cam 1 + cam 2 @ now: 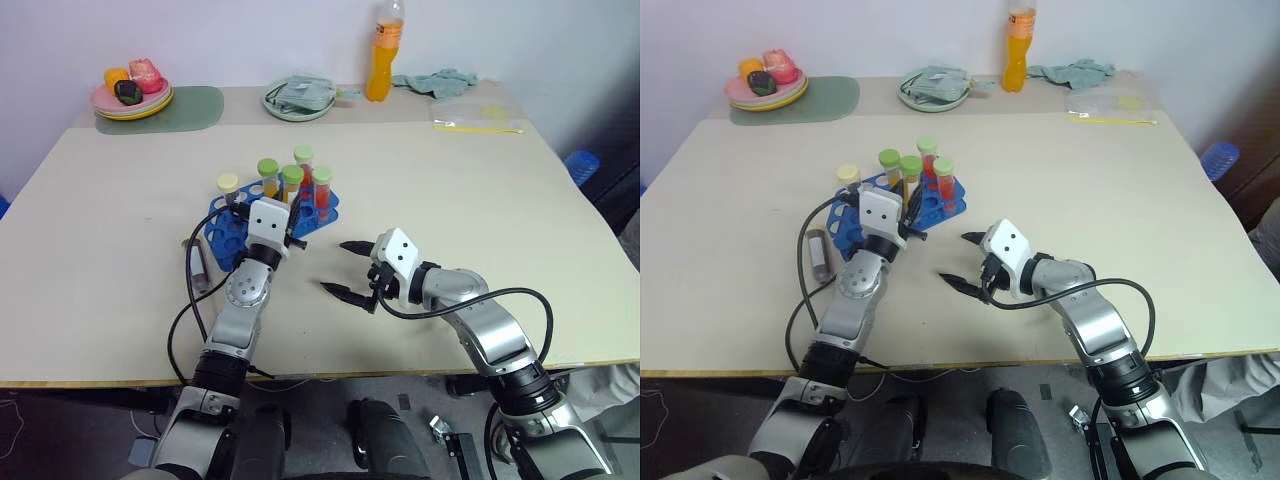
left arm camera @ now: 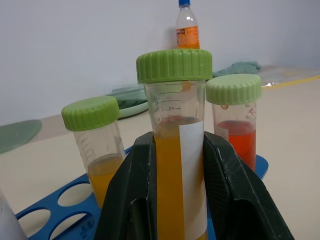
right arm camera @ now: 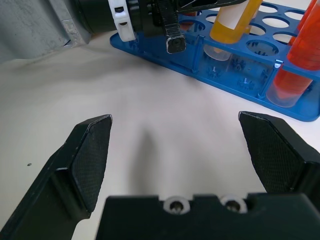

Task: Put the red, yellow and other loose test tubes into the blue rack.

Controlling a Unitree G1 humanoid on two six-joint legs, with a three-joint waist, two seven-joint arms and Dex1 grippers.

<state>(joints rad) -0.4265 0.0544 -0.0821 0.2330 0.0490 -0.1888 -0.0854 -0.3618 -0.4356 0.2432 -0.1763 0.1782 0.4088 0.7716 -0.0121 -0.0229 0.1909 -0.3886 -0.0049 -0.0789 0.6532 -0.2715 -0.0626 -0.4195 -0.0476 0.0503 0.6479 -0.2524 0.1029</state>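
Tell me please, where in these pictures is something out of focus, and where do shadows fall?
In the left wrist view the yellow tube between the left gripper's fingers is sharp, while the orange bottle behind is soft. In the right wrist view the right gripper's fingers are sharp, and a faint shadow lies on the table between them. In the left eye view the lighting is even, with no strong glare.

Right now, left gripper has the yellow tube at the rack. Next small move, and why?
Probably ease the yellow tube straight down until it seats in the blue rack, then open. The left gripper is shut on it, and in the right wrist view its lower end already sits in a hole. The right gripper hangs open beside the rack, holding nothing.
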